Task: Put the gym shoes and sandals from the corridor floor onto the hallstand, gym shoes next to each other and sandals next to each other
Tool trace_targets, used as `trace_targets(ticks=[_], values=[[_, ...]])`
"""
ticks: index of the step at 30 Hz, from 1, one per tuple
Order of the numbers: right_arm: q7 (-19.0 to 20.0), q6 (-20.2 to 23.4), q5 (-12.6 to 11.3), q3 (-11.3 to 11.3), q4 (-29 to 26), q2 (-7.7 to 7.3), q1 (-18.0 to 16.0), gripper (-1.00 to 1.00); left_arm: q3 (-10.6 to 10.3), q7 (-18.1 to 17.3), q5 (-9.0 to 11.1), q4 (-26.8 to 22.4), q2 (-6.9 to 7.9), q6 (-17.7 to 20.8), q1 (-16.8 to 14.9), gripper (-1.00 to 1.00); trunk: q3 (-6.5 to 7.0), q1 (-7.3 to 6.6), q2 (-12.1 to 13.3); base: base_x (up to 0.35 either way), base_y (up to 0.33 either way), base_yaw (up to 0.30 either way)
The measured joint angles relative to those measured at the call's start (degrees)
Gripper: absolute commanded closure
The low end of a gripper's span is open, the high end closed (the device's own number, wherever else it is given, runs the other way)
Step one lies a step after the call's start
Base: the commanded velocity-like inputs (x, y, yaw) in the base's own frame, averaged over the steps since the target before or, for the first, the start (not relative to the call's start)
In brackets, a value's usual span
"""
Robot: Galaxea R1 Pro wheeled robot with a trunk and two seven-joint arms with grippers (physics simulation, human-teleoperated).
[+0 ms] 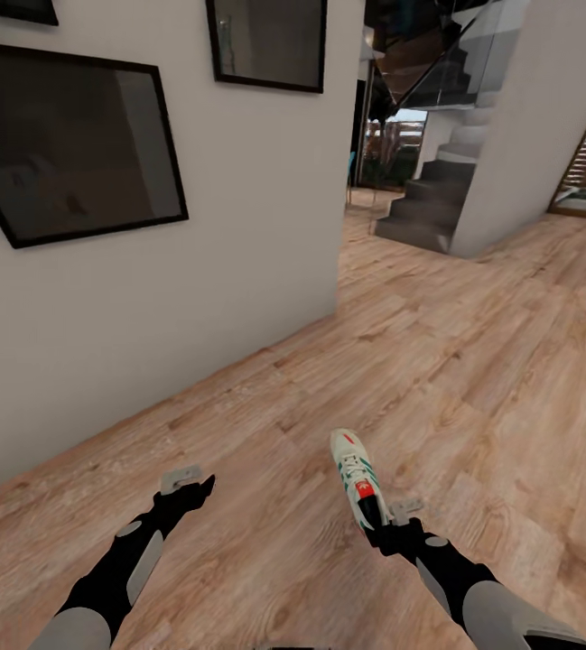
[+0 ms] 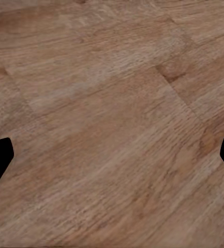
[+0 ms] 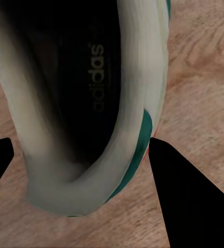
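Rightward, gym shoe [image 1: 357, 476] gripped above open floor [image 1: 473, 361].

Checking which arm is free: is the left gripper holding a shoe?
No, the left gripper is empty above the corridor floor.

A white-and-green low gym shoe [image 1: 358, 477] sits at the near right of the scene, heel nearest and toe pointing away, held at the heel by the black right gripper [image 1: 378, 528] above the light-brown wood-plank corridor floor [image 1: 473, 379]. In the right wrist view the shoe's heel collar [image 3: 86, 155] lies between the two fingers, one fingertip [image 3: 166, 165] touching its side. The black left gripper [image 1: 193, 492] hangs at the near left, well apart from the shoe, over bare planks. A white wall with dark-framed pictures [image 1: 67, 144] runs along the left. A dark staircase [image 1: 437, 194] stands far off, right of the wall's end.
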Motion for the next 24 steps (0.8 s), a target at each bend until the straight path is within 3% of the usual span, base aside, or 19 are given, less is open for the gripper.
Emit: trace_targets(ticks=[24], values=[[-0.02, 0.01, 0.0, 0.0, 0.1, 0.0, 0.0, 1.0, 0.01, 0.0, 0.06, -0.01, -0.01, 0.0, 0.0, -1.0, 0.0, 0.0, 0.0, 0.0, 0.0, 0.289]])
